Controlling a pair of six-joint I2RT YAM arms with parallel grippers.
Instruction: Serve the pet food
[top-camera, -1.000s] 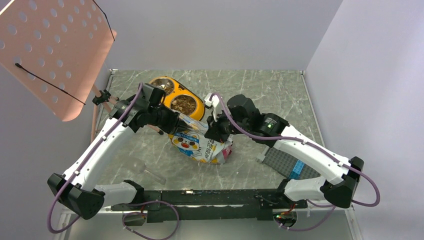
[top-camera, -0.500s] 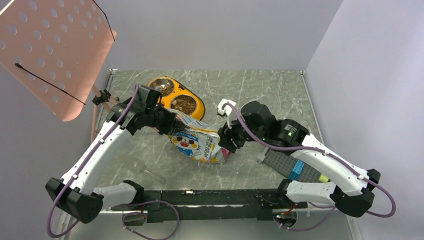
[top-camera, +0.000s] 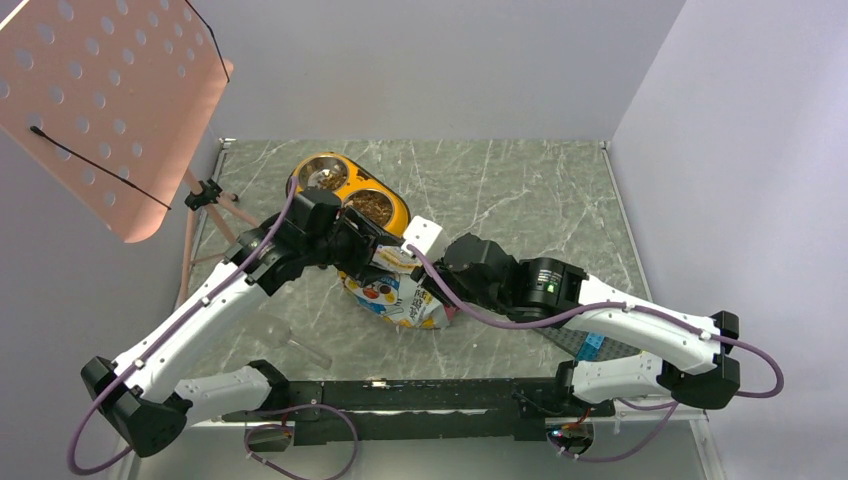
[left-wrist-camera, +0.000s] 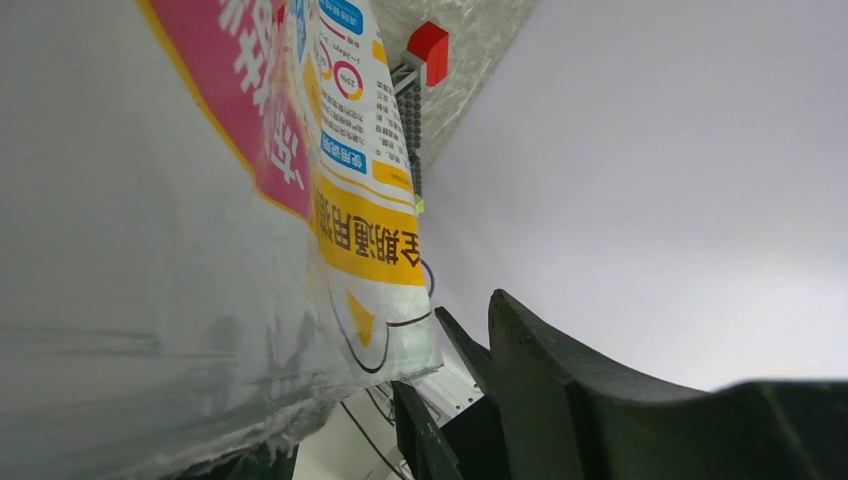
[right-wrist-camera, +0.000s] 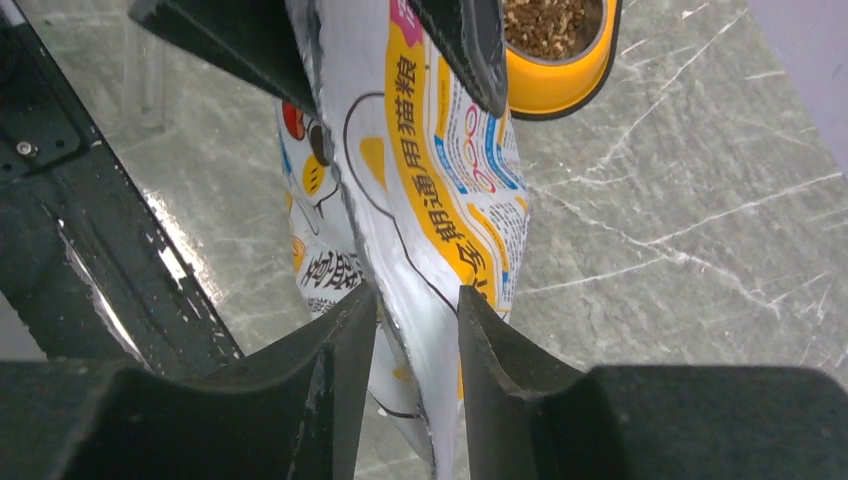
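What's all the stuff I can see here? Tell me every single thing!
pet food bag: one, white, pink and yellow with a cartoon cat, mid-table between the arms
kibble: many pieces, brown, in both of the bowl's cups
double bowl: one, yellow with two steel cups, behind the bag
perforated board: one, pink, far left on a stand
stand: one, pinkish legs, at the table's left edge
scoop: one, clear, near left of the table
block plate: one, grey with a blue piece, under the right arm
block: one, red, by the grey plate
table: one, grey marble pattern
left end effector: black, part open at the bag's bowl-side end
right end effector: black, part open around the bag's other end
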